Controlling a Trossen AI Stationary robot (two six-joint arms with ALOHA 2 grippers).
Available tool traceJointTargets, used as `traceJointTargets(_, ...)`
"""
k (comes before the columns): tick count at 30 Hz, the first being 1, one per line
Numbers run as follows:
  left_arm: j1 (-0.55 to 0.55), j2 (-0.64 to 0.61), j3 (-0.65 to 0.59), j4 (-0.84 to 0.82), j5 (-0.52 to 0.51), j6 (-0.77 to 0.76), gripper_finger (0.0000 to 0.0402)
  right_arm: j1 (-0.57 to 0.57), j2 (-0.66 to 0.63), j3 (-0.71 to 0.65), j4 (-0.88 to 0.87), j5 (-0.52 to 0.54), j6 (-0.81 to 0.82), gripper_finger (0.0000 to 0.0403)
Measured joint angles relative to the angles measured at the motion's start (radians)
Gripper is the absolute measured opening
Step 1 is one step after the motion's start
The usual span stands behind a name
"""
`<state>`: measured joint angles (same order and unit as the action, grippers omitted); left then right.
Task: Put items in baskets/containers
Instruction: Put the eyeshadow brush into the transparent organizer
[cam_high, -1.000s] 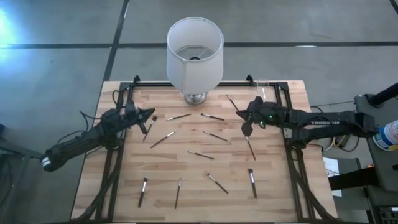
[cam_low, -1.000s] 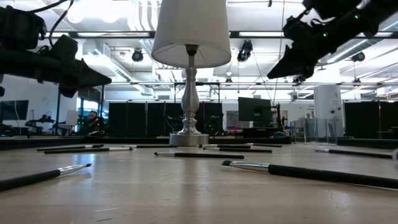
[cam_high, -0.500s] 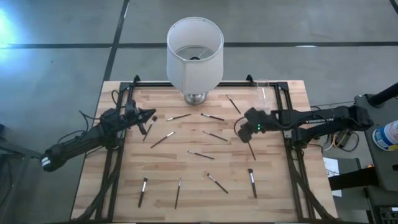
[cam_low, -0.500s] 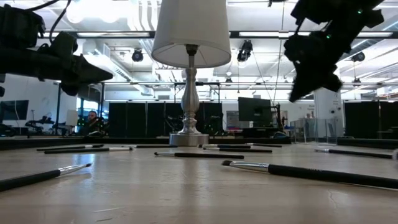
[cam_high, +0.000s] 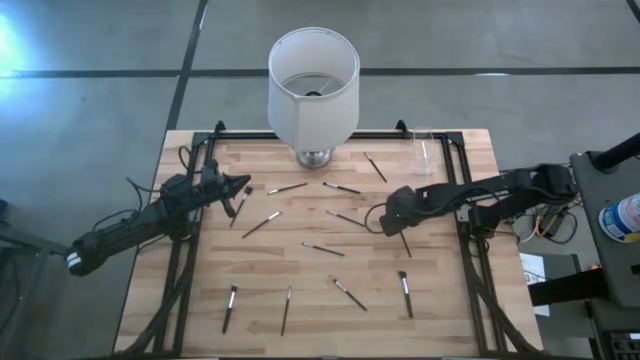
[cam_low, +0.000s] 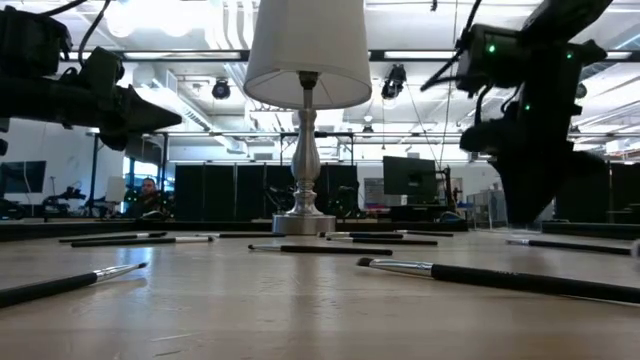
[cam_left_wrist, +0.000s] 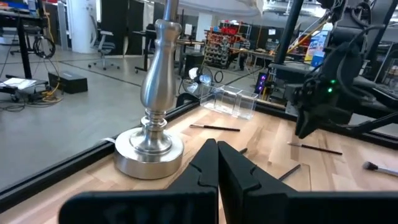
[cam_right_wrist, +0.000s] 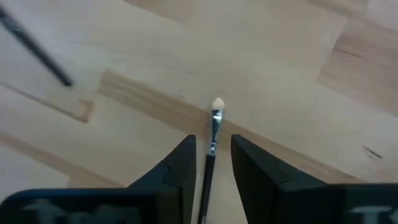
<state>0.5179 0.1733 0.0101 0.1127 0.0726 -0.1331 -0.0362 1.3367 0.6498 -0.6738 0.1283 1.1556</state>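
Brush (cam_right_wrist: 213, 134) lengthwise between open jaws, bristles forward

Brush (cam_right_wrist: 210, 163) handle visible btwn jaws.

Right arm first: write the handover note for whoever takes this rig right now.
Right claw: open, down at the table mid-right, fingers either side of one brush lying flat; not gripped yet.
Left claw: shut, empty, hovering at the table's left edge facing the lamp base.
Brushes: about a dozen scattered flat over the wooden table, e.g. one near the front right.
Clear cup: back right corner; from above one thin thing seems to stand in it, not sure.
Done: at most one brush in.
Left: close on this brush, carry it to the cup, then the rest.
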Motion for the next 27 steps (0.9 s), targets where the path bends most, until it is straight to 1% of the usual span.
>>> traceJointTargets(10, 0.0, 0.002, -0.002, 0.0, 0.019, -0.026, 0.0, -0.047, 0.083, 0.0, 0.033, -0.024, -0.01, 0.0098)
traceJointTargets(15, 0.0, 0.003, -0.002, 0.0, 0.019, -0.033, 0.0, -0.051, 0.126, 0.001, 0.049, -0.025, -0.019, 0.0095)
traceJointTargets(18, 0.0, 0.003, -0.002, 0.0, 0.019, -0.035, 0.0, -0.052, 0.142, 0.002, 0.049, -0.027, -0.019, 0.0082)
traceJointTargets(27, 0.0, 0.003, -0.003, 0.0, 0.018, -0.05, 0.0, -0.052, 0.133, 0.002, 0.056, -0.037, -0.055, 0.0015)
